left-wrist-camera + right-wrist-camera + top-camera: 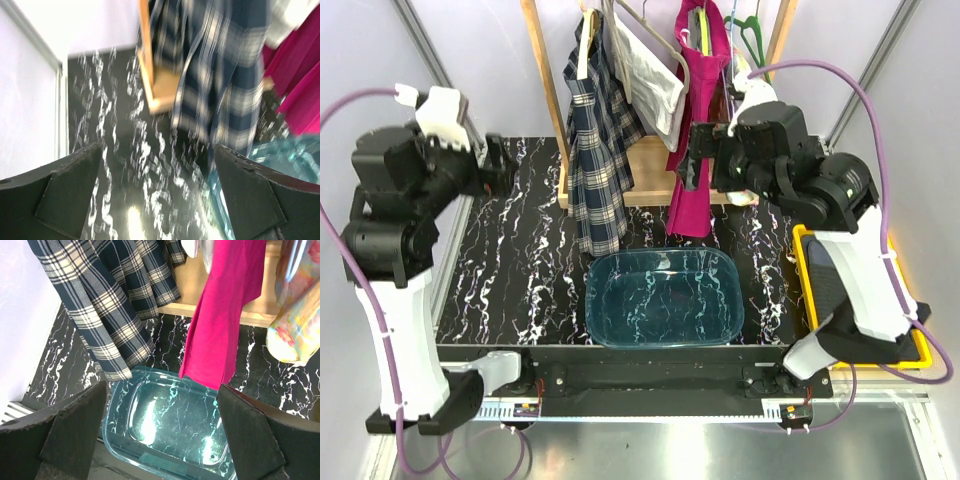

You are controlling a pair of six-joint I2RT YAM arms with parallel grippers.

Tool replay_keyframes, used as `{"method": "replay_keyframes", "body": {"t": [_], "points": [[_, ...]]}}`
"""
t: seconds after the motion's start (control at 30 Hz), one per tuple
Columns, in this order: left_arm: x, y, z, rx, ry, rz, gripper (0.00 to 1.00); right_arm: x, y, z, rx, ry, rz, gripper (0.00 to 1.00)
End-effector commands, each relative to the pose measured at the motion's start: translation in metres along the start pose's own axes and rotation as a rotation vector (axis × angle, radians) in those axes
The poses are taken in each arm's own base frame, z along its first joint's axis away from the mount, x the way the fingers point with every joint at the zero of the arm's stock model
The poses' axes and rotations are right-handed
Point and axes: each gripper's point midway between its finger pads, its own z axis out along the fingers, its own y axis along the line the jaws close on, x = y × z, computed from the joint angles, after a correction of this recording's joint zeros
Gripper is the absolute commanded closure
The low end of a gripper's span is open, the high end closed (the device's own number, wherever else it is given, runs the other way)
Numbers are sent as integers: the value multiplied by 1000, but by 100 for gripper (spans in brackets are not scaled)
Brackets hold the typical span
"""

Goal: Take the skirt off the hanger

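Note:
A navy and white plaid skirt (598, 150) hangs on a pale hanger (586, 48) at the left of the wooden rack (548, 90). It also shows in the left wrist view (225, 75), blurred, and in the right wrist view (110, 305). My left gripper (500, 165) is raised over the table's left side, left of the skirt and apart from it. It is open and empty (157, 165). My right gripper (693, 160) is raised beside the magenta garment (700, 120), right of the skirt. It is open and empty (162, 390).
A clear blue bin (665, 298) sits on the black marbled table (510, 270) below the clothes, also in the right wrist view (170, 425). A white garment (650, 70) hangs between skirt and magenta garment (225, 315). A yellow tray (923, 345) lies at the right edge.

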Motion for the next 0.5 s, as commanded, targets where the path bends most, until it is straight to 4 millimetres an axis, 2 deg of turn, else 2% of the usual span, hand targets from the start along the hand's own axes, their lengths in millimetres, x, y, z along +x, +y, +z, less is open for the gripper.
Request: {"method": "replay_keyframes", "body": {"t": [0.0, 0.03, 0.07, 0.1, 0.13, 0.17, 0.2, 0.23, 0.27, 0.3, 0.33, 0.47], "points": [[-66, -14, 27, 99, -186, 23, 1, -16, -6, -21, -21, -110, 29, 0], [-79, -16, 44, 108, -213, 35, 1, -10, -6, -13, -22, -112, 29, 0], [-97, -13, 43, 90, -260, 47, 1, -15, -10, -27, -34, -154, 42, 0], [-110, -13, 47, 83, -286, 60, 1, -16, -12, -30, -40, -171, 48, 0], [-113, -15, 74, 89, -267, 65, 1, -15, -14, -33, -46, -195, 54, 0], [-139, -12, 65, 56, -338, 85, 1, -14, -17, -34, -42, -203, 59, 0], [-147, -13, 73, 49, -349, 93, 1, -7, -19, -29, -30, -192, 55, 1], [-145, -18, 102, 63, -321, 99, 1, -6, -22, -32, -27, -195, 67, 2], [-154, -19, 106, 54, -344, 112, 1, -3, -24, -32, -19, -191, 71, 3], [-171, -21, 104, 48, -402, 118, 1, 0, -25, -31, -15, -185, 74, 4], [-171, -32, 120, 64, -400, 126, 1, 7, -28, -29, -7, -175, 83, 4], [-183, -49, 143, 75, -464, 104, 2, 19, -34, -27, 6, -162, 106, 6]]}}
